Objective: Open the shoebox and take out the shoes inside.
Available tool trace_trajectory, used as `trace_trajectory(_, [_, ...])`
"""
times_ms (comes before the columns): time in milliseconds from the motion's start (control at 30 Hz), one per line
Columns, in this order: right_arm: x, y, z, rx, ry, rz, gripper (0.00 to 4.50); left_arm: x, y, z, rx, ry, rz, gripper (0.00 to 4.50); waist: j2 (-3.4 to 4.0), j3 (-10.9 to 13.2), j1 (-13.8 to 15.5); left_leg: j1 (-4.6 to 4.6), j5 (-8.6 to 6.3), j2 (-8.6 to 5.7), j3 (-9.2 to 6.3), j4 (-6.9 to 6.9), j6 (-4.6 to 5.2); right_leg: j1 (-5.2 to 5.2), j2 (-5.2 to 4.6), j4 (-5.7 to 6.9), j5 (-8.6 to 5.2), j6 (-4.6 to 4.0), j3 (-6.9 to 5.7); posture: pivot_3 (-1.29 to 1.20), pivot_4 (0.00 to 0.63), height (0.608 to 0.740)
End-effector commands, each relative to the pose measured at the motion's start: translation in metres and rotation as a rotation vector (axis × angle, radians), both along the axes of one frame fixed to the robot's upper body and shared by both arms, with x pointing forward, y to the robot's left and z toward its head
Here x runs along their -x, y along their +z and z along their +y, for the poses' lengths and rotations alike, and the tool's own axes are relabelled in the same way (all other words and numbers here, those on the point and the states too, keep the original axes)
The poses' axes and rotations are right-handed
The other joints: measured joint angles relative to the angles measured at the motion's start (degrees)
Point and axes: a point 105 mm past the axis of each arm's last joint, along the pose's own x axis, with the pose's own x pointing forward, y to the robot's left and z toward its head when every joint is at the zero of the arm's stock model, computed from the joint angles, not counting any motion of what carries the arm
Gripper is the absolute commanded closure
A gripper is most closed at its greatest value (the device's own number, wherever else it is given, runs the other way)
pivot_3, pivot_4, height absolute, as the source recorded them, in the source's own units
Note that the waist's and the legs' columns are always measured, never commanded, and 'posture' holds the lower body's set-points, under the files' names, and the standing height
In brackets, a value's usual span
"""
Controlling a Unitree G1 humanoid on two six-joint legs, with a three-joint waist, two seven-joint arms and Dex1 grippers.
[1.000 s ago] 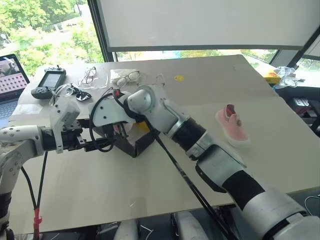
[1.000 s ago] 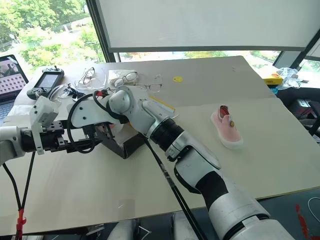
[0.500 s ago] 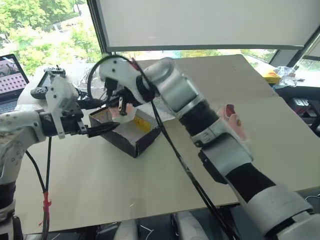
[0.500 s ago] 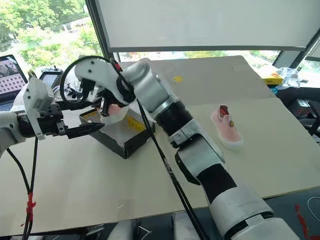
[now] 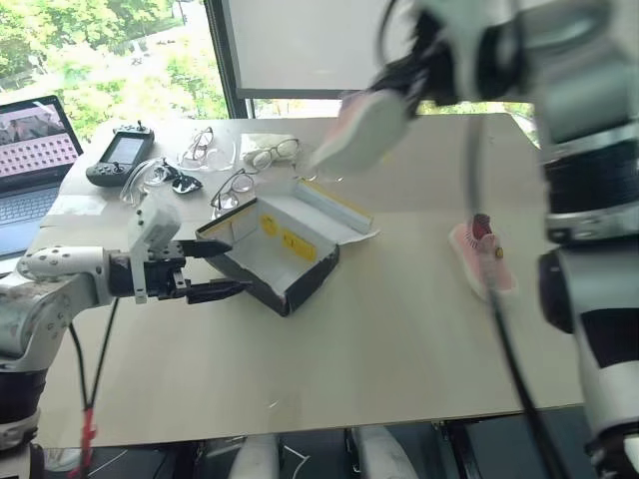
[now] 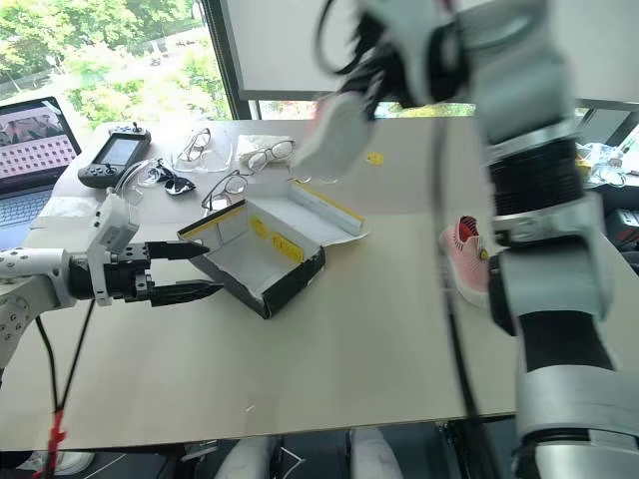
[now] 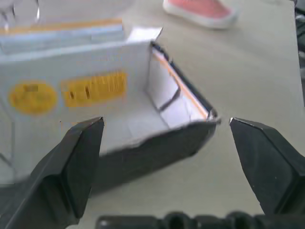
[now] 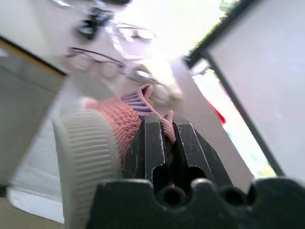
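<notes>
The shoebox [image 5: 283, 257] lies open in the middle of the table, dark outside and pale inside with yellow stickers [image 7: 93, 87]; its inside shows nothing but the bare bottom. My left gripper [image 5: 218, 269] is open at the box's near left end, one finger on each side of that corner. My right gripper [image 8: 164, 128] is raised high above the table behind the box and is shut on the collar of a pink shoe [image 5: 361, 131] with a white sole. The other pink shoe [image 5: 482, 258] rests on the table to the right.
Several pairs of glasses [image 5: 272, 153] lie behind the box, with a black handheld controller [image 5: 122, 160] beside them and a laptop [image 5: 30, 150] at the far left. The box's flap [image 5: 331, 207] hangs open toward the back right.
My right gripper has lifted a pink shoe out of the box and swung it up and to the right. The left gripper stays at the box's end. The camera has shifted.
</notes>
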Motion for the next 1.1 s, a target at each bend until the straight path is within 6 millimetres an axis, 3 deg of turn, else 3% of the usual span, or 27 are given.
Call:
trace_trajectory(33, [0.0, 0.002, -0.019, -0.049, -0.044, -0.049, 4.45, 0.004, 0.017, -0.006, -0.001, -0.046, -0.058, 0.0, 0.0, 0.0, -1.02, 0.05, 0.0, 0.04, 0.07, -0.04, 0.01, 0.03, 0.05, 0.03, 0.02, -0.02, 0.08, 0.0, 0.15, 0.74])
trace_trajectory(133, [-0.008, -0.016, -0.035, -0.088, -0.099, -0.022, 4.45, 0.002, 0.017, -0.009, -0.001, -0.058, -0.057, 0.0, 0.02, 0.01, -1.45, 0.17, 0.0, 0.04, 0.15, -0.07, 0.01, 0.03, 0.08, 0.17, 0.01, -0.02, 0.2, 0.0, 0.15, 0.74])
trace_trajectory(433, [-0.028, -0.075, -0.055, -0.07, -0.195, -0.038, 4.45, 0.001, 0.021, -0.008, -0.005, -0.073, -0.053, 0.0, 0.04, 0.03, -1.05, 0.06, 0.0, 0.03, 0.26, -0.06, 0.01, -0.06, 0.07, 0.19, 0.01, 0.0, 0.3, 0.0, 0.15, 0.74])
trace_trajectory(667, [-0.012, -0.119, -0.044, -0.093, -0.134, 0.117, 4.45, 0.004, 0.024, -0.003, -0.01, -0.063, -0.048, 0.0, 0.05, 0.03, -1.0, 0.03, 0.0, 0.02, 0.24, -0.03, 0.01, -0.03, 0.05, 0.1, 0.01, 0.01, 0.28, 0.0, 0.15, 0.74])
trace_trajectory(833, [0.006, -0.157, -0.049, -0.092, -0.13, 0.267, 4.45, 0.003, 0.024, -0.002, -0.011, -0.059, -0.044, 0.0, 0.05, 0.03, -0.91, 0.09, 0.0, 0.04, 0.25, -0.03, 0.02, -0.01, 0.09, 0.14, 0.01, 0.03, 0.3, 0.0, 0.15, 0.74])
trace_trajectory(900, [0.012, -0.162, -0.054, -0.09, -0.145, 0.292, 3.71, 0.003, 0.023, -0.002, -0.012, -0.058, -0.041, 0.0, 0.05, 0.03, -0.81, 0.08, 0.0, 0.03, 0.24, -0.01, 0.02, 0.03, 0.08, 0.11, 0.01, 0.04, 0.29, 0.0, 0.15, 0.74])
trace_trajectory(1033, [0.027, -0.17, -0.059, -0.085, -0.145, 0.363, 2.68, 0.003, 0.022, -0.002, -0.014, -0.062, -0.037, 0.0, 0.05, 0.03, -0.6, 0.09, 0.0, -0.01, 0.26, 0.08, 0.02, 0.05, 0.05, 0.12, 0.02, 0.08, 0.3, 0.0, 0.15, 0.74])
trace_trajectory(1100, [0.036, -0.174, -0.06, -0.077, -0.137, 0.401, 1.9, 0.003, 0.022, -0.002, -0.015, -0.065, -0.037, 0.0, 0.05, 0.03, -0.68, 0.12, 0.0, 0.01, 0.26, 0.06, 0.02, 0.07, 0.07, 0.1, 0.01, 0.09, 0.29, 0.0, 0.15, 0.74])
